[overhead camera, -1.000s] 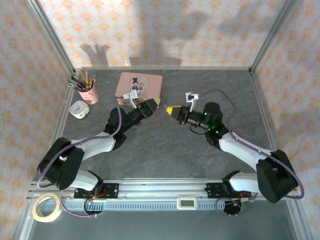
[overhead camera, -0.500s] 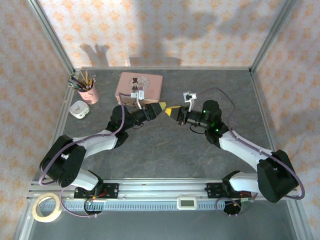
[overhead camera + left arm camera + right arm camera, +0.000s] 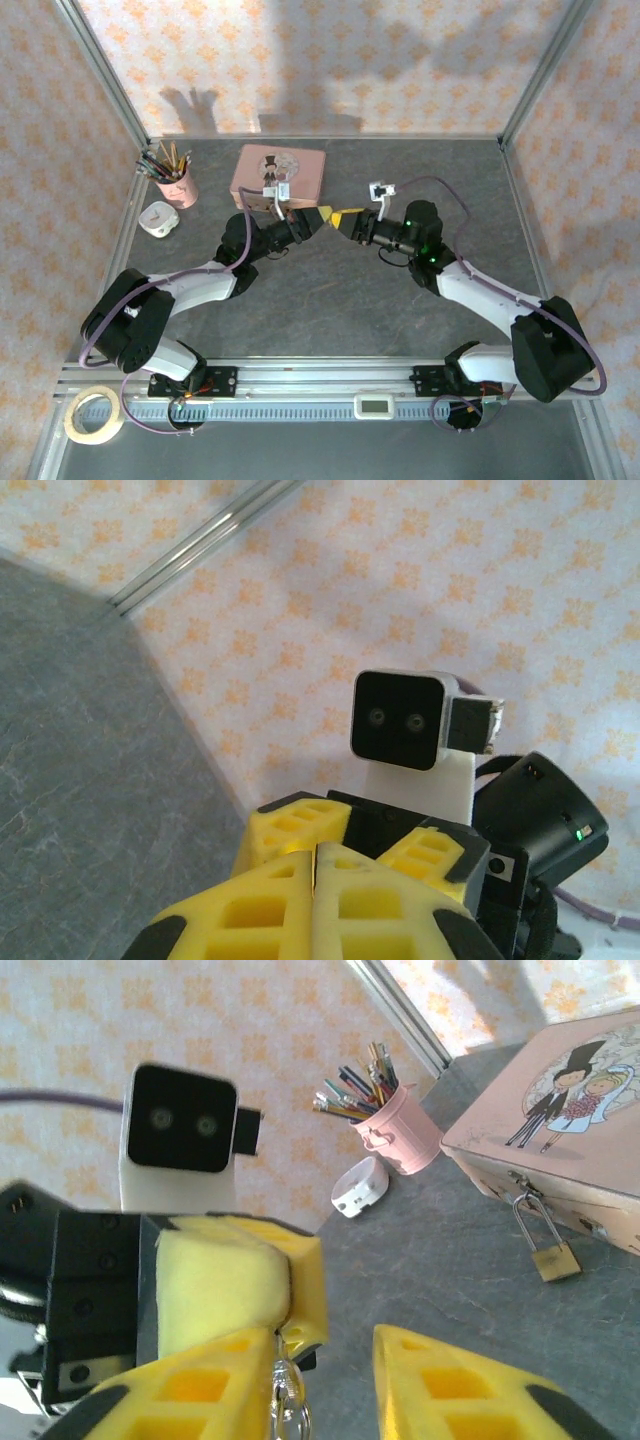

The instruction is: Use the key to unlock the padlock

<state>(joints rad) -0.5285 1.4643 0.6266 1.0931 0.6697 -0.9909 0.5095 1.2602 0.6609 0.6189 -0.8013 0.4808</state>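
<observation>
From above, the left gripper (image 3: 322,217) and right gripper (image 3: 345,218) were tip to tip over the table (image 3: 330,300), just right of the tin (image 3: 285,165). At the left wrist, the left fingers (image 3: 250,910) were pressed together, with the right gripper's fingers spread just behind them. At the right wrist, the right jaws stood partly open beside the left tip. A metal ring (image 3: 287,1390) dangled there, but the key itself was not discernible. The padlock (image 3: 555,1258) hung from the tin's hasp.

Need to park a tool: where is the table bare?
Bare: the table's far right, between right arm and frame rail; the near strip between both arms. Crowded: far left by pencil cup and pink tin; mid-table where left hand meets right hand.
</observation>
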